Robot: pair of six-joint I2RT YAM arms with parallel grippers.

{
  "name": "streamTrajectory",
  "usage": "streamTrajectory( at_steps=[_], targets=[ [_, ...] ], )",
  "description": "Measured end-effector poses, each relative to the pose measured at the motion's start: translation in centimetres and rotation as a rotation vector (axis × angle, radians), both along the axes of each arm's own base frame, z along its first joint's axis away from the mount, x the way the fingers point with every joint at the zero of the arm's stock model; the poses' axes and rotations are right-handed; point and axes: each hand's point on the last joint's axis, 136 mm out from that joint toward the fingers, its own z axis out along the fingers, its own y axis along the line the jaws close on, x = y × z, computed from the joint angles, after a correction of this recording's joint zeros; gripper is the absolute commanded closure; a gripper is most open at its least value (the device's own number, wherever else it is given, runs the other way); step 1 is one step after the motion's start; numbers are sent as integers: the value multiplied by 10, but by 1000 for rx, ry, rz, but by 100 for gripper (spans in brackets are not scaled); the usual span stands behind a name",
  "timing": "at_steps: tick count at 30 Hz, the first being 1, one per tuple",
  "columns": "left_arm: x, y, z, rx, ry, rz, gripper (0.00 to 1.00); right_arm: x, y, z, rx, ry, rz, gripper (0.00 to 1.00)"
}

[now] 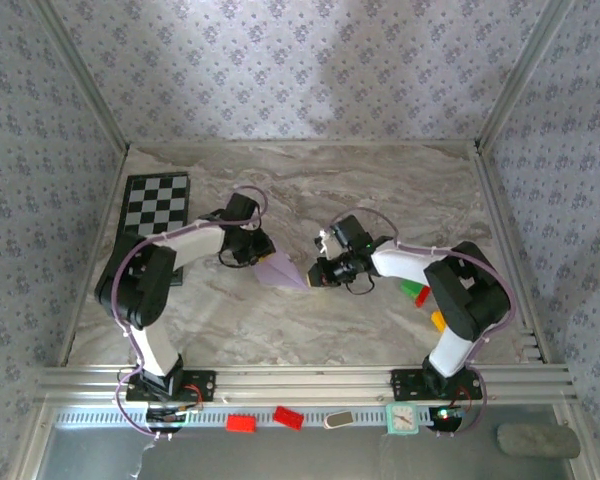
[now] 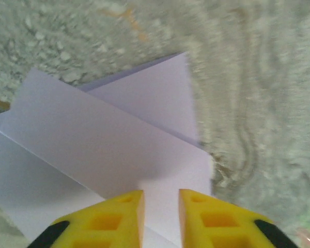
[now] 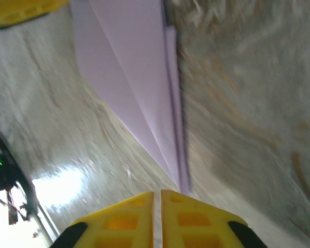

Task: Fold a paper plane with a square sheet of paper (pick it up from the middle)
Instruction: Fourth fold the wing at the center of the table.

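Okay, your paper plane (image 1: 280, 271) lies on the table (image 1: 380, 180) between the arms, left gripper (image 2: 160, 195) parted over its wide end, probably to let go, right gripper (image 3: 157, 195) at its nose, can't tell if gripping.

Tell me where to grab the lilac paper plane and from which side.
Probably the wide tail end of the paper plane, where the folded layers overlap; the nose tapers to a thin point. It lies on the table, so bring the left claw in low from the left, one finger under that edge.
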Motion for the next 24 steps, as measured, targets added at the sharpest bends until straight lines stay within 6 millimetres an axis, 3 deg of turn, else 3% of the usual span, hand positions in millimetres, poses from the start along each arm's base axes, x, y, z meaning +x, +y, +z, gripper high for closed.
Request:
streamTrajectory(
  at_steps=[5, 8, 14, 18, 24],
  targets=[
    [9, 5, 50, -62, -120, 50, 48, 35, 21, 22, 46, -60, -34, 68],
    [4, 20, 60, -91, -153, 101, 41, 52, 32, 20, 51, -68, -37, 64],
    [-23, 48, 31, -98, -84, 194, 35, 71, 49, 1, 28, -38, -29, 63],
    [-36, 53, 16, -110, -37, 222, 34, 77, 58, -6, 21, -23, -18, 64],
    [-41, 48, 11, -157, -20, 233, 34, 72, 65, -15, -3, 5, 2, 65]
  ],
)
